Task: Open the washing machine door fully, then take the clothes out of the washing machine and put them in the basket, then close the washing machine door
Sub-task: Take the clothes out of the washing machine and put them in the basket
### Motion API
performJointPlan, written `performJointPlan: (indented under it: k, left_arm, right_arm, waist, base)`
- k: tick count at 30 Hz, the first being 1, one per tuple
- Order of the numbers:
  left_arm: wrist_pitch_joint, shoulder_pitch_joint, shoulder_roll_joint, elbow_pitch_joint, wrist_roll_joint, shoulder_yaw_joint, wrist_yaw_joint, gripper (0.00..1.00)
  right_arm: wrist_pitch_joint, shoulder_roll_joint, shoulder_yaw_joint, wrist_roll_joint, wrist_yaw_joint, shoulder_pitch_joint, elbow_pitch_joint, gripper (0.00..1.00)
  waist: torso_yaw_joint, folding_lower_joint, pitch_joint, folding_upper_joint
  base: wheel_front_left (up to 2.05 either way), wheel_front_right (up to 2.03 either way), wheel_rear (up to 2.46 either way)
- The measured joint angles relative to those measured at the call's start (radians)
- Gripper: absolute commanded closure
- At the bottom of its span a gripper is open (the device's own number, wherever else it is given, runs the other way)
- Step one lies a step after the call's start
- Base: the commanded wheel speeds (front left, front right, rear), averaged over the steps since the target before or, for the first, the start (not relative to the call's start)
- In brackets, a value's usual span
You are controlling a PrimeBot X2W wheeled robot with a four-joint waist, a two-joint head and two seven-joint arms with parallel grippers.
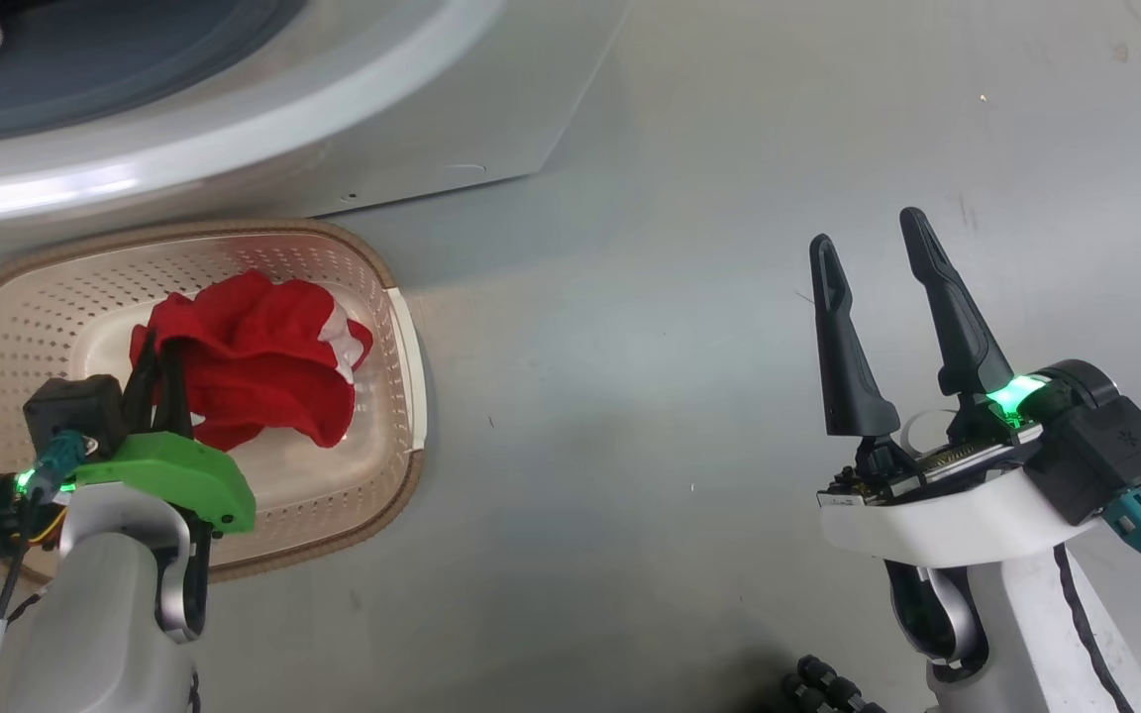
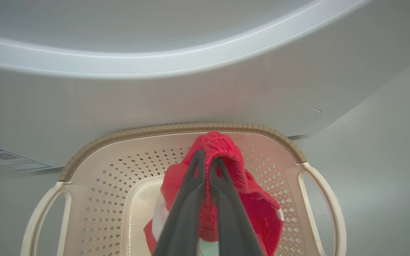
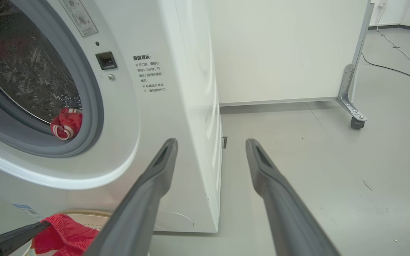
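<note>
My left hand is clamped tight on a red garment bunched in the basket, toward the rim nearest the washing machine. I'd release only once the cloth is below the walls. Then I'd lift straight up so no fold snags.

My right hand is spread wide and empty over the floor.

Another red striped piece lies at the lip of the drum, which is wet behind it. My own fingers hide the pinch point.
</note>
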Motion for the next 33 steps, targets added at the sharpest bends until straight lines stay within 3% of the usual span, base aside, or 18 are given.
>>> performJointPlan:
  k: [12,22,23,24,25,26,27,28,29,33]
  left_arm:
    - [0.060,-0.081,0.017,0.183,0.000,-0.002,-0.009,1.00]
    - [0.067,-0.129,0.016,0.277,-0.010,0.008,-0.018,1.00]
    - [0.063,-0.135,0.013,0.287,-0.011,0.008,-0.021,0.97]
    - [0.058,-0.139,0.008,0.295,-0.013,0.007,-0.023,0.72]
    - [0.058,-0.143,0.004,0.304,-0.018,0.007,-0.028,0.62]
    - [0.053,-0.145,-0.001,0.312,-0.021,0.008,-0.031,0.61]
    - [0.045,-0.146,-0.006,0.319,-0.025,0.009,-0.031,0.47]
    - [0.041,-0.148,-0.009,0.327,-0.028,0.008,-0.032,0.15]
    - [0.039,-0.150,-0.012,0.333,-0.028,0.008,-0.034,0.00]
    - [-0.002,-0.152,-0.025,0.358,-0.028,0.009,-0.034,0.00]
  right_arm:
    - [0.000,0.000,0.011,0.016,-0.001,-0.055,0.004,0.00]
    - [0.000,0.000,0.010,0.025,-0.006,-0.074,0.016,0.00]
    - [0.000,0.000,0.007,0.025,-0.008,-0.077,0.019,0.00]
    - [0.000,0.000,0.003,0.025,-0.010,-0.081,0.022,0.00]
    - [0.000,0.000,0.002,0.025,-0.009,-0.085,0.023,0.00]
    - [0.000,0.000,0.002,0.025,-0.009,-0.086,0.026,0.00]
    - [0.000,0.000,0.001,0.024,-0.009,-0.086,0.029,0.00]
    - [0.000,0.000,-0.001,0.024,-0.009,-0.086,0.031,0.00]
    - [0.000,0.000,-0.003,0.024,-0.009,-0.086,0.034,0.00]
    - [0.000,0.000,-0.009,0.023,-0.010,-0.086,0.047,0.00]
  waist:
    - [-0.058,0.0000,0.093,0.0000]
    - [-0.066,0.0000,0.107,0.0000]
    - [-0.065,0.0000,0.106,0.0000]
    - [-0.064,0.0000,0.105,0.0000]
    - [-0.062,0.0000,0.103,0.0000]
    - [-0.060,0.0000,0.101,0.0000]
    - [-0.058,0.0000,0.098,0.0000]
    - [-0.055,0.0000,0.095,0.0000]
    - [-0.053,0.0000,0.092,0.0000]
    - [-0.041,0.0000,0.075,0.0000]
  base:
    - [0.00,0.00,0.00]
    - [0.00,0.00,0.00]
    - [0.00,0.00,0.00]
    - [0.00,0.00,0.00]
    - [0.00,0.00,0.00]
    - [0.00,0.00,0.00]
    - [0.00,0.00,0.00]
    - [0.00,0.00,0.00]
    - [0.00,0.00,0.00]
    - [0.00,0.00,0.00]
